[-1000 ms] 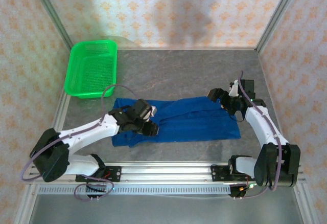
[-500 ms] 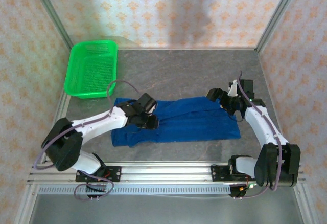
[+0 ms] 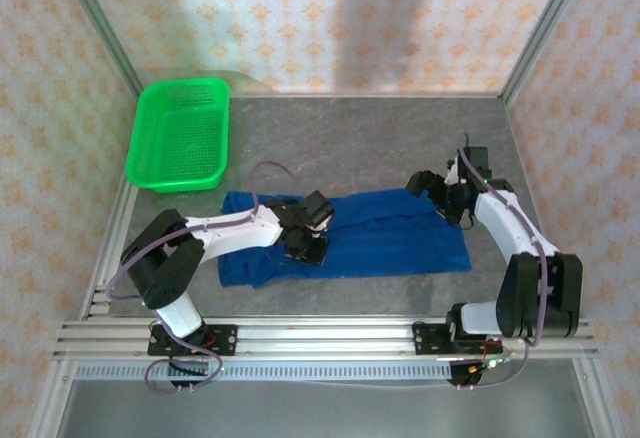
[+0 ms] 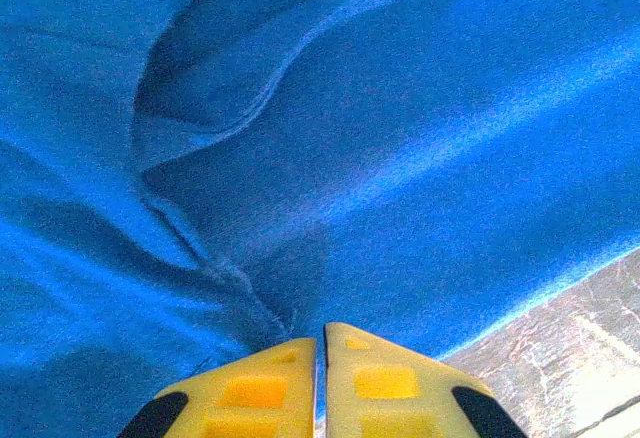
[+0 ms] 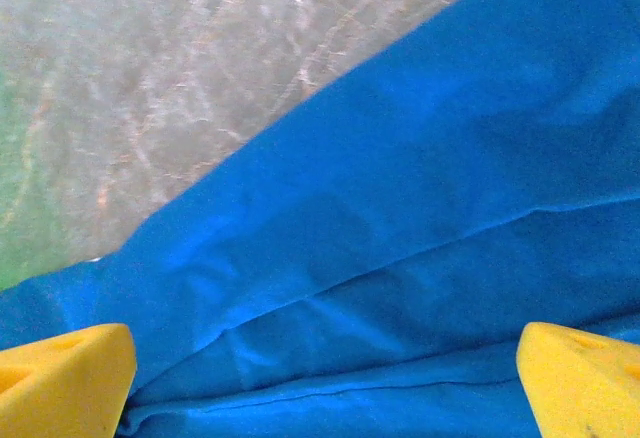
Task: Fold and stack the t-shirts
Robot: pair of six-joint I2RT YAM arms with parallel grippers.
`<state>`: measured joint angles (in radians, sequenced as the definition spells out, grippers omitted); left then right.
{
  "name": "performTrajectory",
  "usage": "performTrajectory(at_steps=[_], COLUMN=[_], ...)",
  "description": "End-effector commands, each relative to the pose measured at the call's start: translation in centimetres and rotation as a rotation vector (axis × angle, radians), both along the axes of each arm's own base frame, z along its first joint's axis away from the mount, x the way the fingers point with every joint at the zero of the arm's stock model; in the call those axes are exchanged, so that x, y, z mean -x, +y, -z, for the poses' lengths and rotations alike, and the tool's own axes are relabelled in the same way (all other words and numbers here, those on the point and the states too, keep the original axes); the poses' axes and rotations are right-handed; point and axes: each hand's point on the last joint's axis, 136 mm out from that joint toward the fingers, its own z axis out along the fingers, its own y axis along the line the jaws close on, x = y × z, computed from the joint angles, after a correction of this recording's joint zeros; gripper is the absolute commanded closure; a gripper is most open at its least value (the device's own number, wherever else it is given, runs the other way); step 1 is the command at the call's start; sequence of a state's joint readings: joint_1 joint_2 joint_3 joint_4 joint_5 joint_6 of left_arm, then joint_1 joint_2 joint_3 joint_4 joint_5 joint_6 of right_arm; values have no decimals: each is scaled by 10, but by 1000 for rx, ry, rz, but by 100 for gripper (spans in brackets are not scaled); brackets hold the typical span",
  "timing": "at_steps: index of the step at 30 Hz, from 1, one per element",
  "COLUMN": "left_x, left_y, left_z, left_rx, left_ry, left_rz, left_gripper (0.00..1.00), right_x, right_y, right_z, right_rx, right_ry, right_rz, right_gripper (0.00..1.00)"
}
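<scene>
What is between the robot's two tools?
Just the blue t-shirt: its cloth runs from the left tool to the right tool, as the top view shows.

The left arm (image 3: 225, 228) and right arm (image 3: 508, 226) have white shells and chunky black joints, with a thin purplish cable (image 3: 268, 166) looping along each. The left gripper (image 3: 306, 250) and right gripper (image 3: 432, 196) are black. Their fingers (image 4: 255, 393) are yellow blocks with square recesses.

The left pincer (image 4: 320, 334) and t-shirt (image 4: 430, 128) run past the left wrist view's edges.
</scene>
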<state>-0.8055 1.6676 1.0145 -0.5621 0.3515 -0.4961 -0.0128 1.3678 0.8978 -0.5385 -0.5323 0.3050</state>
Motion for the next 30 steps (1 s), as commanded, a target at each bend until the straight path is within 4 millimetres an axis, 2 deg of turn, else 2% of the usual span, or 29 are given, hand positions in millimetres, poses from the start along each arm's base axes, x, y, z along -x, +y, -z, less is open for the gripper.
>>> performTrajectory(at_steps=[1, 5, 8, 12, 16, 21, 25, 30], left_x=[-8, -38, -58, -78, -95, -107, -111, -110], left_y=[20, 38, 60, 97, 120, 127, 129, 131], left_z=[-23, -55, -64, -44, -25, -17, -12, -6], left_rx=[-8, 74, 45, -90, -149, -191, -211, -232], left_ry=[-48, -146, -191, -186, -190, -202, -208, -203], left_rz=[-45, -202, -302, -435, -533, -552, -542, -520], left_gripper=[87, 79, 79, 83, 85, 86, 86, 87], right_x=[12, 22, 21, 17, 10, 2, -9, -18], right_y=[-17, -33, -43, -56, -64, -73, -80, -85], right_z=[15, 30, 36, 45, 54, 63, 62, 59], right_rx=[109, 179, 188, 189, 181, 190, 187, 199], right_ry=[130, 211, 229, 250, 269, 267, 246, 226], right_rz=[49, 111, 167, 235, 281, 331, 363, 378], right_gripper=[8, 16, 24, 29, 34, 41, 47, 48])
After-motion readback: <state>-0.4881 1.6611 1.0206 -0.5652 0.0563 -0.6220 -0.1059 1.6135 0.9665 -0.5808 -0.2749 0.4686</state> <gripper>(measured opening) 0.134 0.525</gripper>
